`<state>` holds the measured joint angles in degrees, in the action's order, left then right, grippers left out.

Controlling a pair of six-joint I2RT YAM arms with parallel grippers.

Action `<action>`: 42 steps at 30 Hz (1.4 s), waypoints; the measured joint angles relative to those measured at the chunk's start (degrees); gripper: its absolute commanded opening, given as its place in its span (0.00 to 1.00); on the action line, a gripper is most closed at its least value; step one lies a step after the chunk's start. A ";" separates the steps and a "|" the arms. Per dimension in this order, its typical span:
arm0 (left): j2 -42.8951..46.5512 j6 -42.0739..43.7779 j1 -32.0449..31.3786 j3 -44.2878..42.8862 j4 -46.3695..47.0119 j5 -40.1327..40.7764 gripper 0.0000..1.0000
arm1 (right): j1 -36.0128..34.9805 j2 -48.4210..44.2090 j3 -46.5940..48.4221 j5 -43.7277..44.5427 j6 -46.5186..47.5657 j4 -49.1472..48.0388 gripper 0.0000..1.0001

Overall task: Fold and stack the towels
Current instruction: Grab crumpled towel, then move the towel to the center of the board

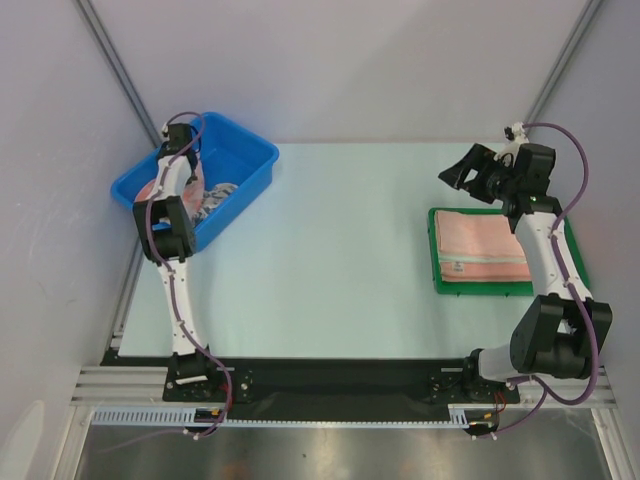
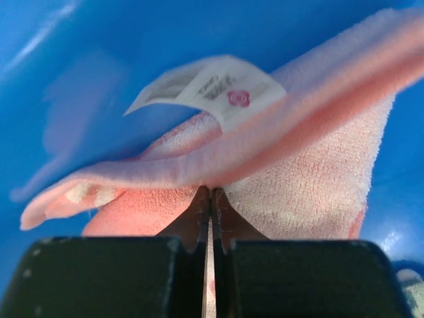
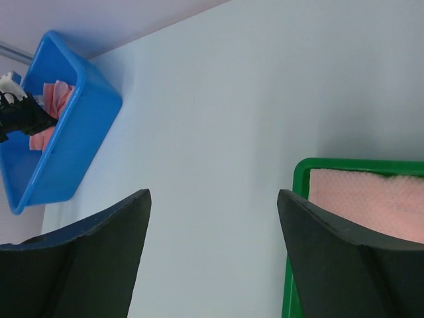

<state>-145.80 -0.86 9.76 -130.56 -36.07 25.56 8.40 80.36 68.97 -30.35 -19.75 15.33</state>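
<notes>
Right hand [image 3: 212,195] agape; pink towel [image 3: 371,202] in green tray [image 3: 298,173]; blue bin [image 3: 79,132] left.

bin [image 1: 245,160]: blue | bin towel [image 2: 311,185]: pink | tag [image 2: 212,89]: wht w/ dark print | tray [image 1: 436,262]: grn | folded towel [image 1: 480,240]: salmon

The left arm [image 1: 172,215] covers most of the towels [image 1: 218,193] in the blue bin [image 1: 240,160], the right arm [image 1: 548,250] hides the right edge of the folded towel [image 1: 480,240] in the green tray [image 1: 436,255], and the paper tag [image 2: 212,89] on the pink towel [image 2: 318,179] is too blurred to read.
</notes>
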 measured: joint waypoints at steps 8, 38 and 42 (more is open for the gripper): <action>13.64 -0.15 -3.45 6.14 0.11 -4.24 0.00 | 0.09 -0.96 0.00 -1.09 -2.21 -0.39 0.85; 73.79 -25.05 -40.79 90.68 12.81 -35.17 0.40 | -30.42 -14.97 -14.93 14.08 -0.57 14.71 0.70; 78.95 -23.30 -42.77 86.62 14.36 -34.97 0.41 | -40.74 -14.32 -20.41 18.99 -3.28 15.26 0.61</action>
<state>-66.85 -24.16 -33.01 -43.94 -21.71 -9.41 -32.34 66.04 48.56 -11.35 -23.03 30.59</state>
